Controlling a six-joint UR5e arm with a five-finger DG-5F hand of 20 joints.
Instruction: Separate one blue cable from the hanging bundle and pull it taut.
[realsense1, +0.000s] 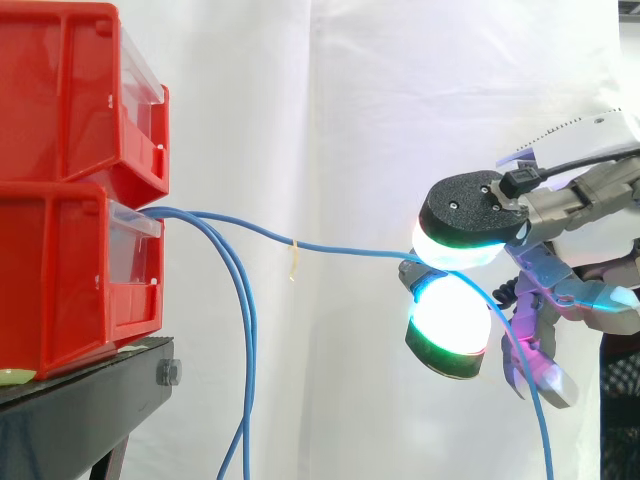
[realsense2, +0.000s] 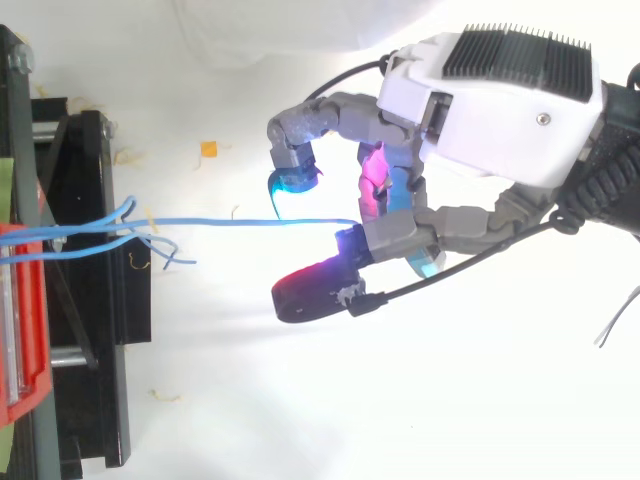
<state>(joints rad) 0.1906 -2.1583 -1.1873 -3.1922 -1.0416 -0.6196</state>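
The fingers of the hand are not yet closed on one thin blue cable, stretched almost straight from the lower red plastic bin. The other blue cables droop from that bin's front. It sits under an upper red bin on the black bench.

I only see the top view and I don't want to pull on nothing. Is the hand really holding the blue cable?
Observer: Not yet. In the side view the blue cable lies loosely between two glowing pads, one above the other.
Operator: Is it tight?
Observer: Nearly. It runs almost level from the lower red bin, with a slight sag.
Operator: Where are the other ones?
Observer: Two other blue cables hang down beside that bin, apart from the hand.
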